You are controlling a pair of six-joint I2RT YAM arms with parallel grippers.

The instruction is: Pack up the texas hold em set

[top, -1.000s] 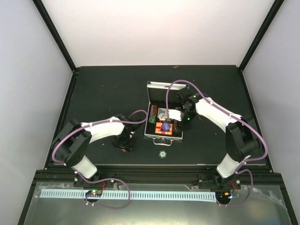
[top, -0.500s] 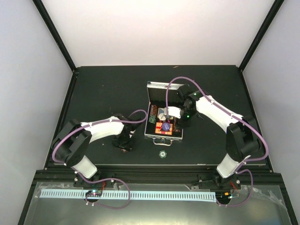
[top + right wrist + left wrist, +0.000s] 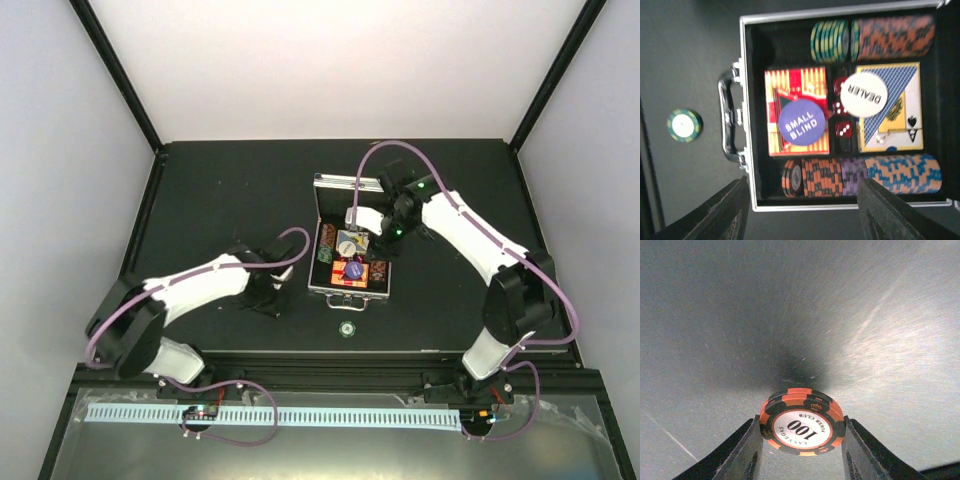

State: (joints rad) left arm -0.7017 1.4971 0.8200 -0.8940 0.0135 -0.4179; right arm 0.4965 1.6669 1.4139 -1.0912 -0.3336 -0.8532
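Pinching an orange chip (image 3: 802,429), the left gripper (image 3: 800,426) hangs over open tabletop (image 3: 220,200) left of the case (image 3: 318,262), which lies open right of centre, handle (image 3: 727,120) toward the near edge. The right gripper (image 3: 802,182) hovers spread above it. A green chip (image 3: 347,328) lies between handle and edge.
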